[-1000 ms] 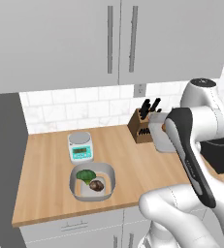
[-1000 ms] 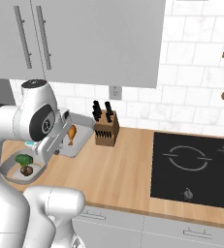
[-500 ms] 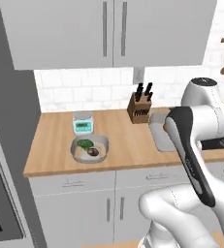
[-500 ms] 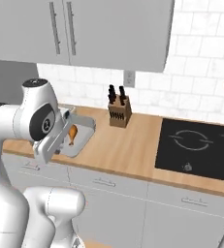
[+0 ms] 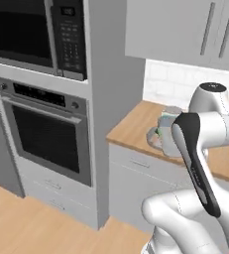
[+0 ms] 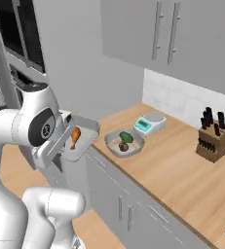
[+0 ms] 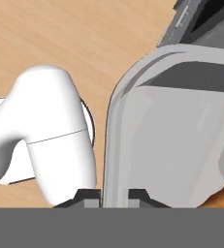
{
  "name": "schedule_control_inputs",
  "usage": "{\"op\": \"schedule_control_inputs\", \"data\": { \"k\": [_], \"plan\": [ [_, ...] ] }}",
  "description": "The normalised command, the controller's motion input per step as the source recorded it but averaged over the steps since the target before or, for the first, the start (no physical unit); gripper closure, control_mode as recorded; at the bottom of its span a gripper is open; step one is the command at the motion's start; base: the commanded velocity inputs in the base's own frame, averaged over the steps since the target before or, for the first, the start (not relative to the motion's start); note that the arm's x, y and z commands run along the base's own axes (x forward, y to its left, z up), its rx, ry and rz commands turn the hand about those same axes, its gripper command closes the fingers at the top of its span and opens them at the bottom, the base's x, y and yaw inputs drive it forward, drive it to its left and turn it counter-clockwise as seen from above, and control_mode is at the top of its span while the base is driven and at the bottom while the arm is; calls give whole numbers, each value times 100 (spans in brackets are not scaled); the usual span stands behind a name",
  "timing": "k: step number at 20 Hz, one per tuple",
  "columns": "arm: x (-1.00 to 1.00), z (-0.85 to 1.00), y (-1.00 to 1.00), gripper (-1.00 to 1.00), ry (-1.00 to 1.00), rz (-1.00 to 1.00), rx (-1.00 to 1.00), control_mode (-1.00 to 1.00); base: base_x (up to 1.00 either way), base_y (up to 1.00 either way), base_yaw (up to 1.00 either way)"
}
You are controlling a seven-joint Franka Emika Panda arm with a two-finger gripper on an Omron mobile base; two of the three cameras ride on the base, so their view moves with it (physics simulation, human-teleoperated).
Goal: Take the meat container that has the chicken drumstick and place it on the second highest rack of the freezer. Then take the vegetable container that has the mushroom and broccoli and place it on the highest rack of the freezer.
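In the right base view my gripper (image 7: 114, 196) is shut on the rim of the meat container (image 6: 86, 137), a shallow grey tray held tilted in the air off the counter's left end. The orange-brown chicken drumstick (image 6: 75, 136) lies in it. The hand view has the tray's rim pinched between the fingertips (image 7: 88, 195). The vegetable container (image 6: 113, 148), a deeper grey tub, rests on the wooden counter (image 6: 172, 170) to the right of the tray. In it lie the green broccoli (image 6: 125, 136) and the brown mushroom (image 6: 124, 146). The freezer is out of view.
A black-glass wall oven (image 5: 46, 134) with a microwave (image 5: 31, 30) above it stands left of the counter. A small scale (image 6: 149, 122) and a knife block (image 6: 213, 138) sit on the counter behind and right of the tub. Wooden floor (image 5: 31, 223) lies below.
The whole picture has shifted: the base has turned left and moved back from the counter, bringing the oven stack into view. The tray with the drumstick stays in my shut gripper.
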Motion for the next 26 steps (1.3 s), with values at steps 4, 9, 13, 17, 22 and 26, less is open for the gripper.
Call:
{"op": "schedule_control_inputs", "data": {
  "k": [4, 9, 13, 17, 22, 26],
  "plan": [
    [0, 0, 0, 100, 0, 0, 0, 100, -22, -3, 96],
    [0, 0, 0, 100, 0, 0, 0, 100, -9, 0, 89],
    [0, 0, 0, 100, 0, 0, 0, 100, 14, 0, 72],
    [0, 0, 0, 100, 0, 0, 0, 100, 51, 4, 40],
    [0, 0, 0, 100, 0, 0, 0, 100, 82, 1, 16],
    [0, 0, 0, 100, 0, 0, 0, 100, 98, 9, 9]
  ]
}}
